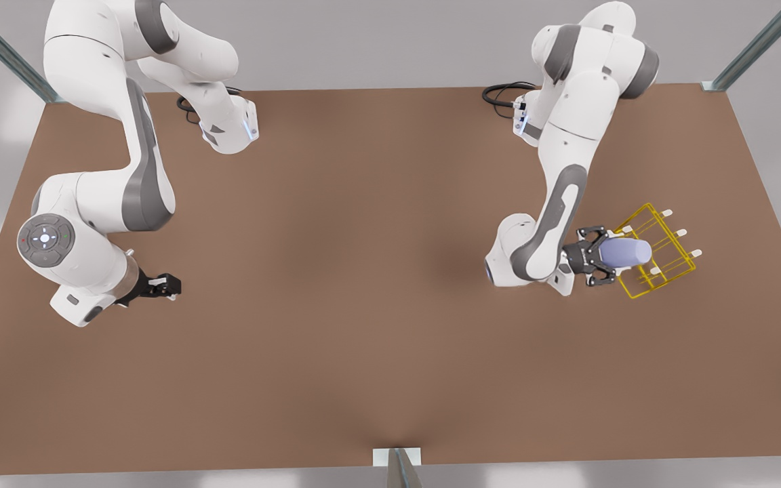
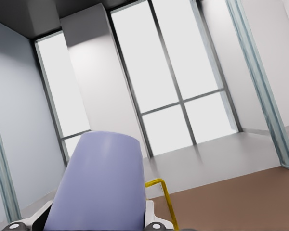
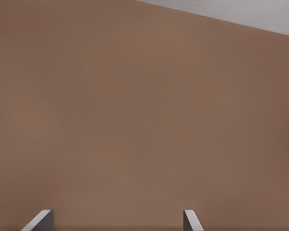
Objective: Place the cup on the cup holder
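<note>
Cup [image 2: 98, 185] base cut off by frame edge — holder [image 1: 658, 251] partly hidden behind cup.

Ahead of the left gripper [image 1: 599, 257], whose jaws gripped the cup [image 1: 624, 252], the view was open, with only a bit of the rack's [image 1: 662, 261] yellow wire beside the cup. Before the right gripper's [image 1: 168, 285] spread jaws lay bare table [image 1: 336, 271].

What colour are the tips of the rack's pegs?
White, on the yellow wire rack; clearest in the front view.
</note>
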Robot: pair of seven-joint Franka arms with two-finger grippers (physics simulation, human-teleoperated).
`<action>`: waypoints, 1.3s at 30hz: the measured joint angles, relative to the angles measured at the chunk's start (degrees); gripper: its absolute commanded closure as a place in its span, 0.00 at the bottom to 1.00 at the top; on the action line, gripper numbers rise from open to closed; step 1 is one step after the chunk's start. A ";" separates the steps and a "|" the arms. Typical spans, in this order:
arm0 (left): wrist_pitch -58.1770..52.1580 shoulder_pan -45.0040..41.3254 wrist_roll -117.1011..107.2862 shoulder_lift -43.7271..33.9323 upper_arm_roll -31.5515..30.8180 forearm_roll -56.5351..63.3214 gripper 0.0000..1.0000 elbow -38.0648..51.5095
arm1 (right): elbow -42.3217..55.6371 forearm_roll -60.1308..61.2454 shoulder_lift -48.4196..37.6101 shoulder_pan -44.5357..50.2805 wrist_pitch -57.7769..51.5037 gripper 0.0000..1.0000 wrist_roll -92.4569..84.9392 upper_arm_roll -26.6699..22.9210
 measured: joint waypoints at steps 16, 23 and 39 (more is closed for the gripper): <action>4.27 3.76 -16.80 -7.32 0.42 7.33 0.26 -17.71 | -0.17 -0.02 0.01 0.16 -0.01 0.00 -0.49 0.00; 3.45 5.09 -22.88 -6.12 0.42 9.52 0.26 -21.21 | -0.07 -0.02 0.00 0.19 -0.02 0.00 -0.60 0.00; 1.52 4.91 -33.07 -4.53 0.20 9.99 0.01 -23.23 | -0.18 -0.11 0.56 0.37 0.00 0.00 -0.72 0.00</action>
